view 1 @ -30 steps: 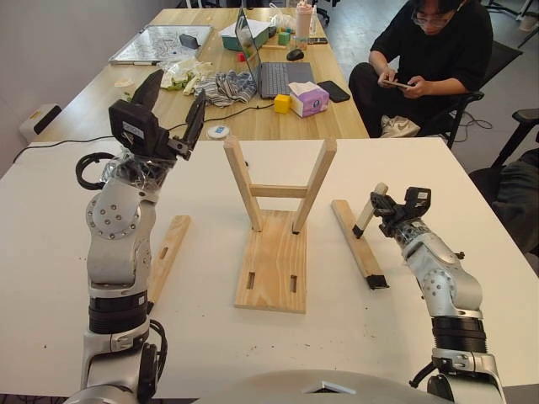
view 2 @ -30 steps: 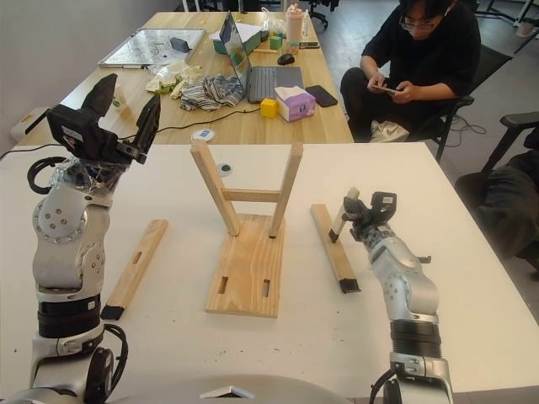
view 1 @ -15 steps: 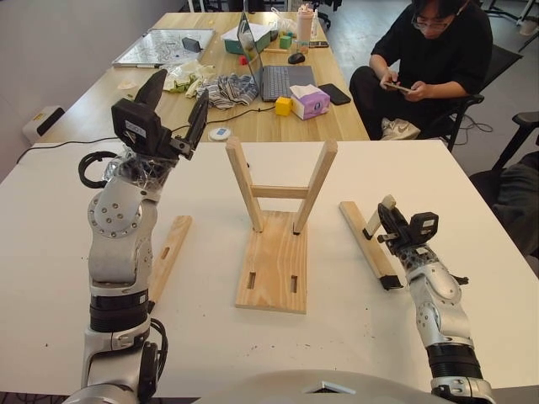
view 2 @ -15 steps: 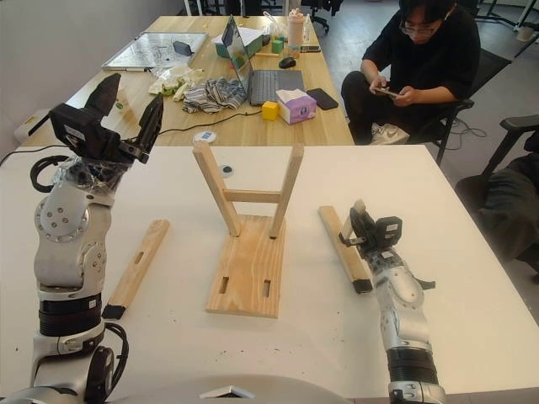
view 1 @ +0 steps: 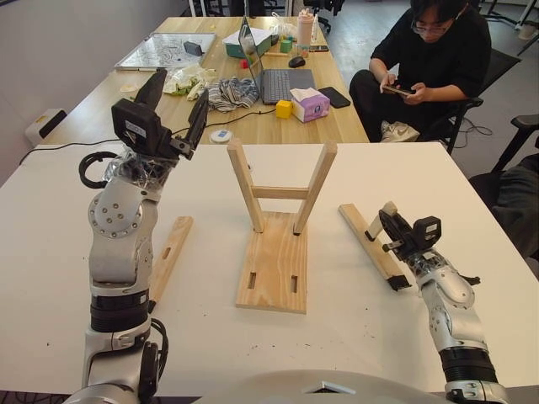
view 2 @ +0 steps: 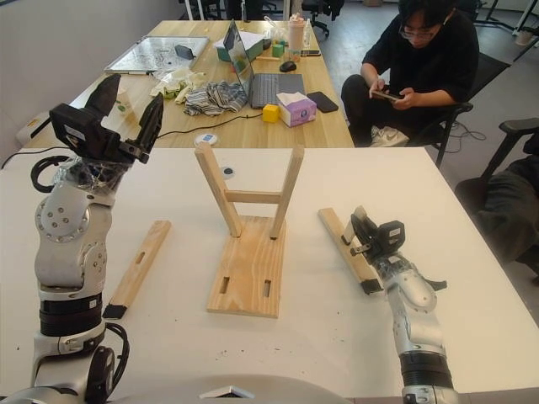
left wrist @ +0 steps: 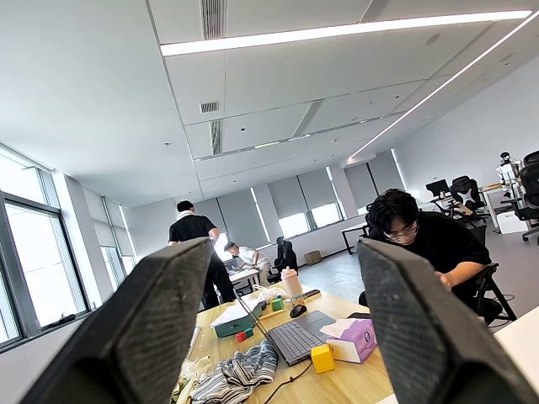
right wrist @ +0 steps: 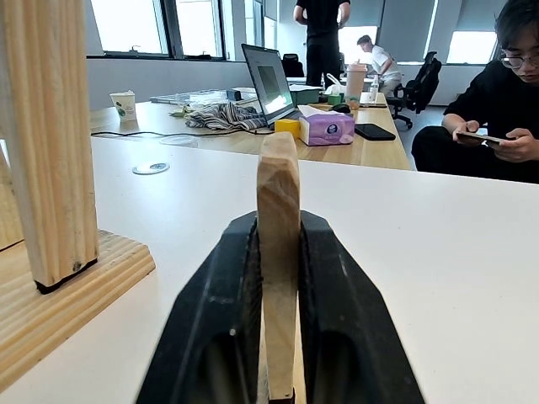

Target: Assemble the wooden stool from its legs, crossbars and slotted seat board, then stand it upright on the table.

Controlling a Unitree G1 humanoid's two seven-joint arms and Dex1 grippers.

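head eyes share the table (view 1: 379, 168) from above; left wrist camera looks upward, right one skims it.

- An open-plan office, with a white table (view 1: 472, 181) at the front and a long wooden desk (view 1: 333, 122) abutting its far edge.
- Desk work things lie on that desk: an open laptop (view 1: 274, 71), a computer mouse (view 1: 294, 60), a tissue box (view 1: 309, 101) and a dark phone (view 1: 335, 97).
- A black office chair (view 1: 497, 67) stands off the desk's right edge, and more swivel chairs (left wrist: 526, 181) farther back.
- Overhead are long strip lights (left wrist: 337, 32) and ceiling vents (left wrist: 210, 17).
- Tall windows (left wrist: 42, 261) line the walls, some with roller blinds (left wrist: 295, 202).
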